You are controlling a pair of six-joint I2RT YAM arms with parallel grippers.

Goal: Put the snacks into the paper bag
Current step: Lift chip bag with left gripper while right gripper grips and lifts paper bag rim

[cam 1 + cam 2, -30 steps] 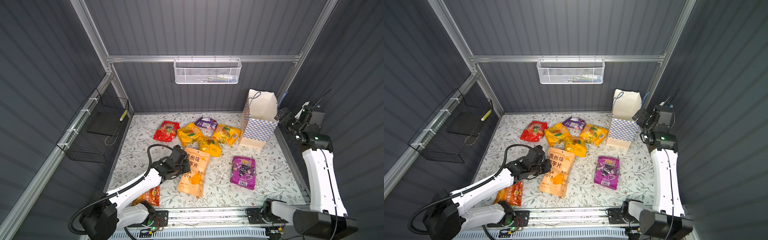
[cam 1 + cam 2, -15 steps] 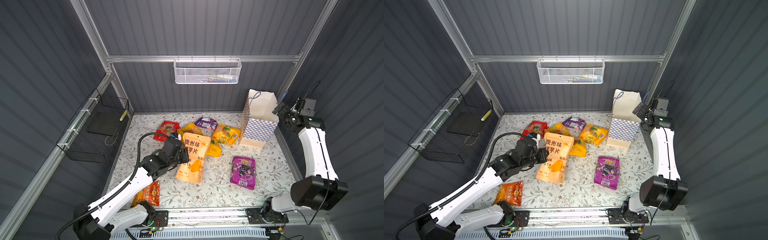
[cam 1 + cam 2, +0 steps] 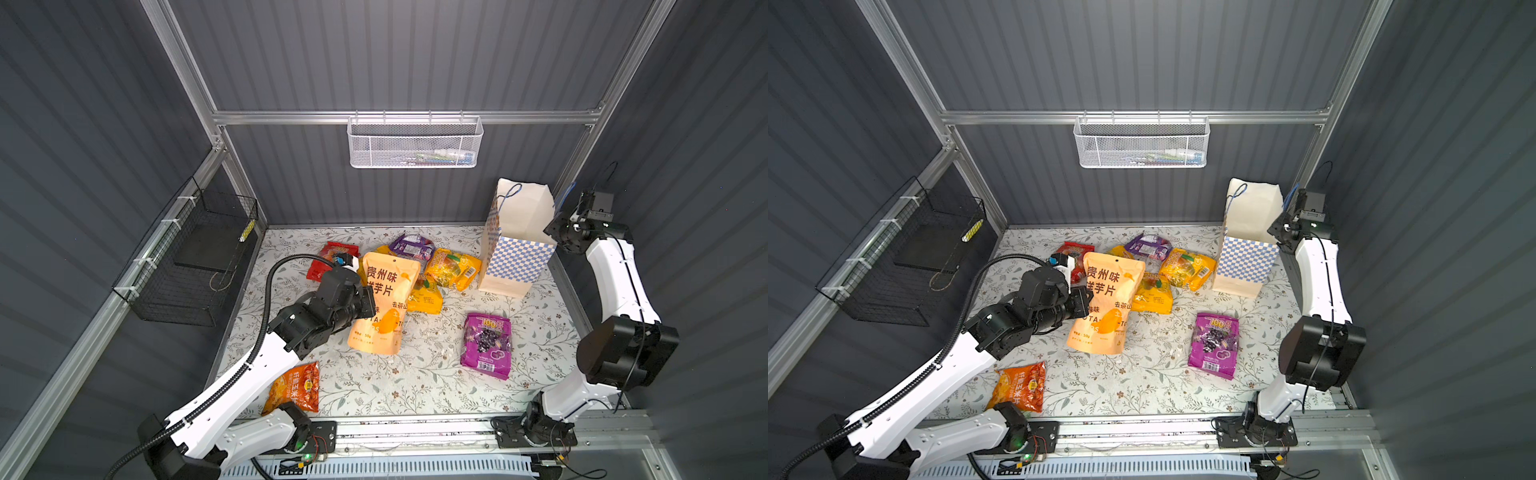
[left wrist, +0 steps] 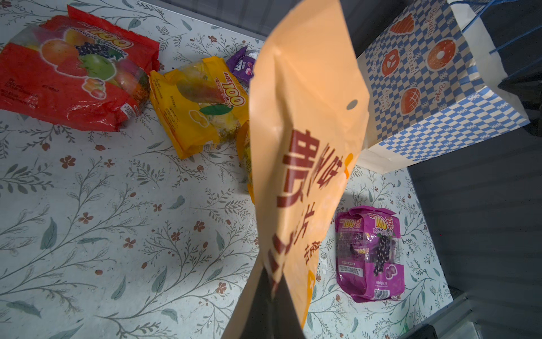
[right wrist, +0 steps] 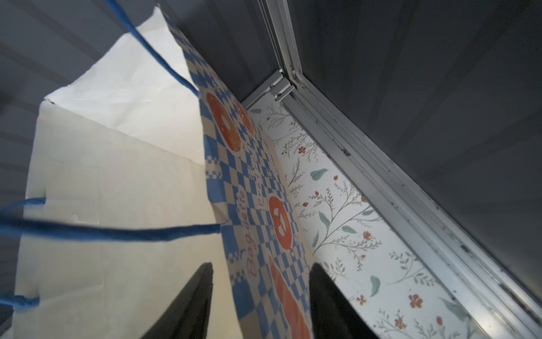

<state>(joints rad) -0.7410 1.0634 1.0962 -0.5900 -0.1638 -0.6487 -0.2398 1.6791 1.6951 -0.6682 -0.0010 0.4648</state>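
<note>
The left gripper (image 3: 369, 300) is clamped shut on the edge of the large pale-orange pouch (image 3: 384, 307), which is held up off the floral table (image 3: 415, 395) above the scattered packets. The right gripper (image 5: 261, 265) is seen with its jaws apart, one finger inside and one outside the wall of the paper bag (image 3: 515, 257). The bag is stood upright at the back right of the table. A red packet (image 3: 328, 257), a purple packet (image 3: 411, 245) and three yellow packets are left lying behind the pouch. Another purple pack (image 3: 486, 345) is seen in front of the bag, and a dark orange packet (image 3: 295, 386) by the left arm's base.
</note>
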